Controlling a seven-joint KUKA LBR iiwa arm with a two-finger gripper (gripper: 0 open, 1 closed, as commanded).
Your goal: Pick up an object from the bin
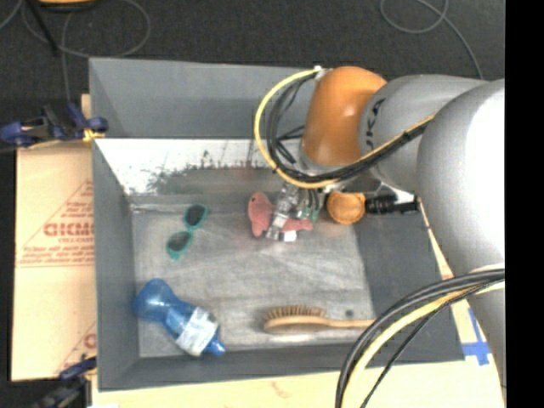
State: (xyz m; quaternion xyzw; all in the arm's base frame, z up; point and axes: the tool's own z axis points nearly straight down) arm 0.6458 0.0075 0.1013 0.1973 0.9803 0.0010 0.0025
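Note:
My gripper [281,228] hangs low at the back of the bin, its metal fingers right over a small pink-red soft thing [259,212] that lies by the back wall. The fingertips overlap the pink thing's right side; whether they touch it I cannot tell. Just right of the gripper, a brown-orange round piece seems to be part of my arm's tool.
A pair of teal sunglasses [186,231] lies at the left middle. A blue plastic bottle [176,318] with a white label lies in the front left corner. A wooden hairbrush [304,320] lies along the front wall. The arm with its orange cover covers the back right.

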